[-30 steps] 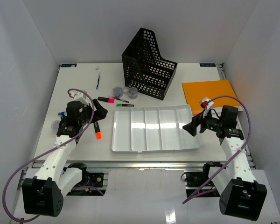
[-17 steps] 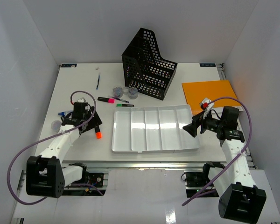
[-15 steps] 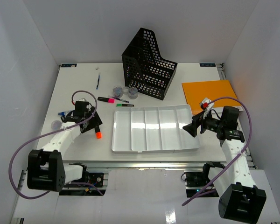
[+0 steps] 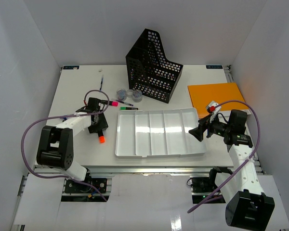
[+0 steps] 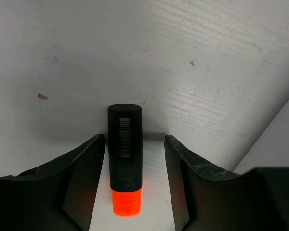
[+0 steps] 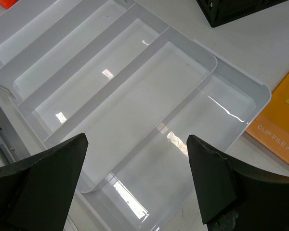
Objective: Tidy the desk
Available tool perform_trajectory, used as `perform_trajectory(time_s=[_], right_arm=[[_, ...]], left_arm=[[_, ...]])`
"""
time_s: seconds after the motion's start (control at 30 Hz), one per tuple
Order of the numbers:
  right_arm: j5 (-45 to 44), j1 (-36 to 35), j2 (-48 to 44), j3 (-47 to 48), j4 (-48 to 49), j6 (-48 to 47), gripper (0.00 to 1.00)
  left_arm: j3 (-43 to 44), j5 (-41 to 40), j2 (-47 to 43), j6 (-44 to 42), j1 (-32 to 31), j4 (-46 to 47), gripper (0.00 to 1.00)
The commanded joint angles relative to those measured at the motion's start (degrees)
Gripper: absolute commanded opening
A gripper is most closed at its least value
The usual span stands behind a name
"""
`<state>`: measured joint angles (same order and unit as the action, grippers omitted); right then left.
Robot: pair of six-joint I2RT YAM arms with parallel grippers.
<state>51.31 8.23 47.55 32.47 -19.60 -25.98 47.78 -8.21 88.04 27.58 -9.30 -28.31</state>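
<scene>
The desk [image 4: 77,86] is a white tabletop with a metal rail at the front. A black marker with an orange cap [image 4: 100,134] lies on it left of the white tray [image 4: 159,149]. My left gripper [image 4: 97,127] is open and low over this marker. In the left wrist view the marker [image 5: 125,154] lies between the two fingers of the left gripper [image 5: 134,144], closer to the left one, with a gap on the right. My right gripper [image 4: 196,130] is open and empty over the tray's right end; the right wrist view shows it [image 6: 136,144] above the empty compartments.
A black mesh file holder [image 4: 154,65] stands at the back. An orange file folder [image 4: 216,96] lies at the right. A pink highlighter [image 4: 111,102], a green marker [image 4: 129,109], a blue pen [image 4: 101,84] and small round containers [image 4: 130,94] lie behind the tray.
My left gripper has turned and come down around the orange-capped marker. The right arm has hardly moved.
</scene>
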Motion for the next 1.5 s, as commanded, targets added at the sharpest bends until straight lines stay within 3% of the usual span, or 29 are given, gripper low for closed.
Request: perform_trajectory(time_s=[0.0, 0.13, 0.4, 0.47, 0.73, 0.83, 0.97, 1.1, 1.3, 1.47], right_arm=[[1.0, 0.0, -0.8, 1.3, 0.2, -0.6, 0.9], [1.0, 0.0, -0.9, 1.3, 0.1, -0.6, 0.9], [0.7, 0.0, -1.1, 1.1, 0.0, -0.7, 0.9], [0.7, 0.0, -1.1, 1.0, 0.0, -0.7, 0.9], [0.8, 0.0, -0.8, 1.0, 0.0, -1.0, 0.9], [0.7, 0.0, -0.7, 0.9, 0.0, -1.1, 0.9], [0.6, 0.0, -0.7, 0.7, 0.1, -1.3, 0.9], [0.2, 0.0, -0.9, 0.6, 0.0, -1.4, 0.9], [0.4, 0.0, -0.9, 0.5, 0.0, -1.6, 0.9], [0.5, 0.0, -0.8, 0.5, -0.1, -1.7, 0.9]], left_arm=[[0.7, -2.4, 1.8, -0.2, -1.6, -0.4, 0.61], [0.5, -3.2, 2.0, -0.1, -1.9, -0.4, 0.51], [1.8, -3.7, -2.4, -0.2, -2.7, -1.4, 0.06], [2.5, -3.9, -5.1, -0.3, -3.4, -2.0, 0.0], [7.2, 5.4, -15.3, 0.0, -9.0, -2.6, 0.0], [9.1, 11.7, -14.7, 0.7, -12.2, -1.6, 0.0], [10.5, 13.0, -10.3, 1.1, -15.9, -0.9, 0.0], [11.5, 11.3, -5.6, 1.6, -17.4, -0.8, 0.1], [12.9, 9.1, -2.7, 2.6, -18.0, -0.9, 0.63], [16.1, 6.2, -2.9, 4.4, -18.0, -1.3, 0.77]])
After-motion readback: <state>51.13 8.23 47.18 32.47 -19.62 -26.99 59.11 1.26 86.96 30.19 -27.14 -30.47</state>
